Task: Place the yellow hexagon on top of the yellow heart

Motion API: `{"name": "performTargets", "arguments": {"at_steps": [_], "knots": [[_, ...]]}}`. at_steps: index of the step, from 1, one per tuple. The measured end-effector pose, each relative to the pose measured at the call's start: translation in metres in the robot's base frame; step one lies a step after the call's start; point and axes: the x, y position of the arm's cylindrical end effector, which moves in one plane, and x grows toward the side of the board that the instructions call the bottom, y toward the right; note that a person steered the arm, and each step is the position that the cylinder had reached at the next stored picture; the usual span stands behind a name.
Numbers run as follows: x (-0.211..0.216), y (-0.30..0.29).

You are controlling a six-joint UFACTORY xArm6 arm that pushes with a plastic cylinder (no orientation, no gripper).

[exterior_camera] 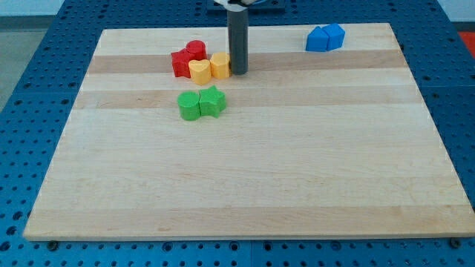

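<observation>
Wooden tabletop [245, 178] on a blue perforated base [30, 81], seen from one camera. The arm ends in a straight dark rod [237, 41] that enters from the top edge of the frame, near the centre; it carries no claw, so no open or closed state applies. My tip [238, 72] rests on the tabletop in the upper part of the frame, just to the right of the yellow hexagon [220, 65] and touching, or nearly touching, its right side.

The yellow hexagon sits in the upper left-centre of the frame, directly to the right of the yellow heart [199, 70]; the two appear to touch side by side, and both lie flat on the tabletop. To the left of the heart, and in contact with it, stand two red blocks [185, 58], a star and a cylinder.

Below this cluster, slightly apart from it, lie two green blocks pressed together: a rounded one [189, 106] on the left and a star-like one [212, 101] on the right. In the upper right of the frame, well apart from all the others, two blue blocks [326, 37] sit against each other near the far edge of the tabletop
</observation>
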Motion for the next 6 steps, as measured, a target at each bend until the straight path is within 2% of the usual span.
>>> {"name": "performTargets", "arguments": {"at_steps": [4,6], "knots": [[-0.002,-0.014],[0.012,0.036]]}}
